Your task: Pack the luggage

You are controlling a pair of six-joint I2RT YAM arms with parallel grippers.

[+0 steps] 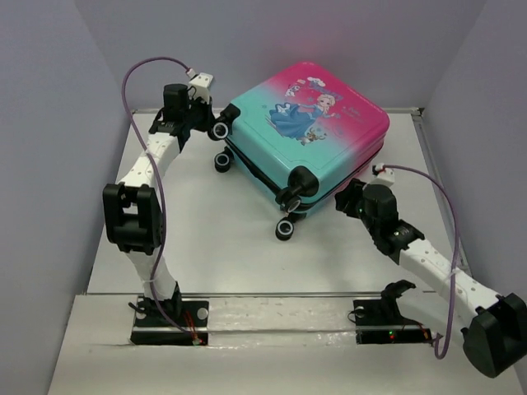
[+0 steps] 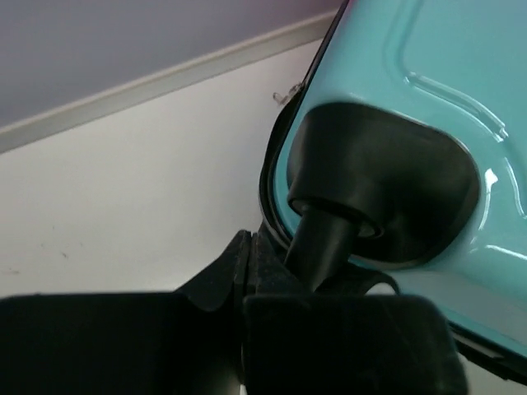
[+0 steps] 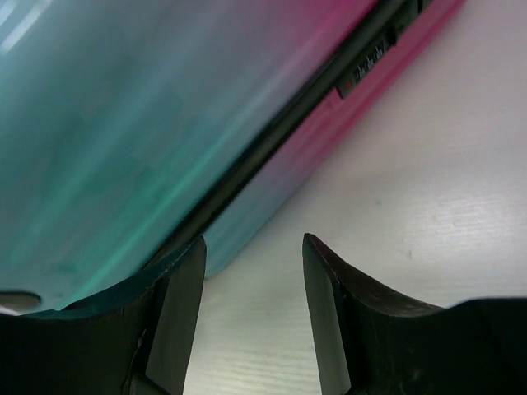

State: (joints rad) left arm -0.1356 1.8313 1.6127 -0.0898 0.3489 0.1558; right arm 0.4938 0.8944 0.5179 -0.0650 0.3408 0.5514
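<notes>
The luggage (image 1: 309,123), pink-to-teal with a princess print, lies flat and closed on the white table (image 1: 222,247), with its black wheels (image 1: 285,229) facing front-left. My left gripper (image 1: 206,122) is at its back-left corner wheel. In the left wrist view the fingers (image 2: 247,247) are pressed together just beside the wheel's black stem (image 2: 325,239) under the teal shell (image 2: 461,66). My right gripper (image 1: 350,196) is open and empty at the front-right side. In the right wrist view (image 3: 254,247) its left finger touches the shell (image 3: 165,99) below the zipper seam (image 3: 272,140).
Grey walls close in the table at the back and both sides. A baseboard (image 2: 148,90) runs behind the left gripper. Bare table lies in front of the suitcase (image 1: 247,263). The arm bases (image 1: 169,321) sit at the near edge.
</notes>
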